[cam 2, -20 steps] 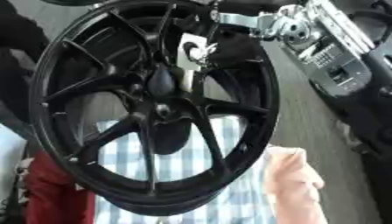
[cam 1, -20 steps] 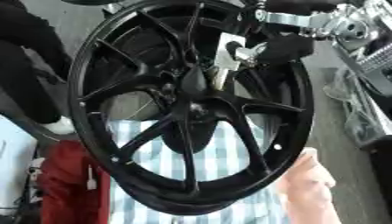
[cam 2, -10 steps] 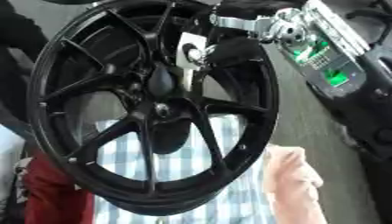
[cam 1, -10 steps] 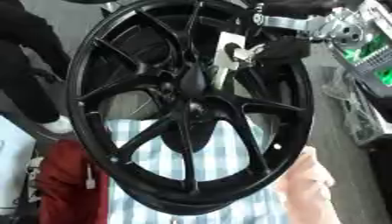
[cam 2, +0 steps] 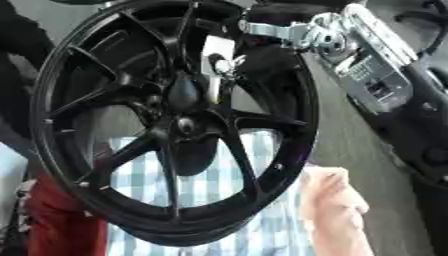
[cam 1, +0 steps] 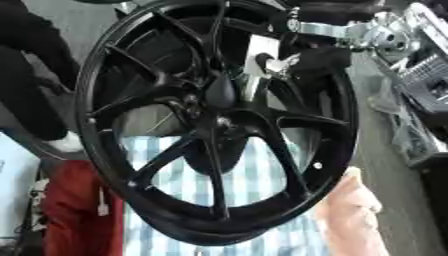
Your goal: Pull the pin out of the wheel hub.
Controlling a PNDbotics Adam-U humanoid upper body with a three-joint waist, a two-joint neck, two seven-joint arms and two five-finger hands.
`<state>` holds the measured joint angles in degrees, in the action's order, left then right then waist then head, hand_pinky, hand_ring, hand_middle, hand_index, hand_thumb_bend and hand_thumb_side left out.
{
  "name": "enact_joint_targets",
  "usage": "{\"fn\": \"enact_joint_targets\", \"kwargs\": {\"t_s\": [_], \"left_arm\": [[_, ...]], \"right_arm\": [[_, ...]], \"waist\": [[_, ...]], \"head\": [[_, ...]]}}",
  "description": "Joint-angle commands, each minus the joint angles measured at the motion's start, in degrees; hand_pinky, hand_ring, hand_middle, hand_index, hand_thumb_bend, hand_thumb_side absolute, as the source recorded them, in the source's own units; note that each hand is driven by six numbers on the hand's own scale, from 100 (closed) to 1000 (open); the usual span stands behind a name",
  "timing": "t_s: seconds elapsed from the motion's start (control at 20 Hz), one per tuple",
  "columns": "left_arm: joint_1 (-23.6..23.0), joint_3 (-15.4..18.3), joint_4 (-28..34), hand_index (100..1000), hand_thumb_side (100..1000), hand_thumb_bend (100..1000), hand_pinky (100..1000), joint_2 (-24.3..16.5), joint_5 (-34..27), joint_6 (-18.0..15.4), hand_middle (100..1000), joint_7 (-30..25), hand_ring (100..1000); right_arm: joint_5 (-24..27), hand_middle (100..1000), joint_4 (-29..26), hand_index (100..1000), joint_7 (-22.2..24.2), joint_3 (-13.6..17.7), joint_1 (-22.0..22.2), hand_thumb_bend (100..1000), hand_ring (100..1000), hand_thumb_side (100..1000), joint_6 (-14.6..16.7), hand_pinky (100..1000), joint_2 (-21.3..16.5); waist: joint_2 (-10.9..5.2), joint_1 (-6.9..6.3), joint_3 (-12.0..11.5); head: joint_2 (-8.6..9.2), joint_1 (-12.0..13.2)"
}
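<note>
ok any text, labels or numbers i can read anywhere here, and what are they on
None can be read.
White tag by the wheel hub: no legible marks.
Silver arm housing at the right: a small dark patch, too blurred to read.
Black wheel: no lettering visible on rim or spokes.
Checked cloth under the wheel: pattern only, no text.

A glossy black spoked wheel hub (cam 1: 219, 125) is showing over a blue-and-white checked cloth (cam 1: 262, 180), a red fabric piece (cam 1: 79, 210) and a pale peach towel (cam 1: 354, 215); a silver-and-black robot arm (cam 2: 359, 55) is gleaming above
</note>
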<state>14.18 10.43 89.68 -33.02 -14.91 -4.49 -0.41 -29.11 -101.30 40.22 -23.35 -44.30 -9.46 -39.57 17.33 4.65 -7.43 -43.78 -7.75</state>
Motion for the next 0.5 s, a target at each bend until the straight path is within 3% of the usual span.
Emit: {"fn": "enact_joint_targets", "kwargs": {"t_s": [0.05,0.5], "left_arm": [[0.26,0.53,0.77,778,839,169,768,-1.68,0.18,0.08,729,-0.04,769],[0.19,0.43,0.82,778,841,168,771,-1.64,0.26,0.10,729,-0.19,769]], "right_arm": [[-0.60,766,0.06,916,-0.26,0.55,-0.51,100,797,825,0.19,781,-0.96],[-0.17,716,0.37,871,-1.47,0.62,-0.40,100,755,750,-0.10,745,-0.65]], "waist": [[-0.72,-0.29,-0.05],[-0.56,-0.25,-0.24]], "head": [[-0.34,-0.36],[-0.34,-0.82]]}}
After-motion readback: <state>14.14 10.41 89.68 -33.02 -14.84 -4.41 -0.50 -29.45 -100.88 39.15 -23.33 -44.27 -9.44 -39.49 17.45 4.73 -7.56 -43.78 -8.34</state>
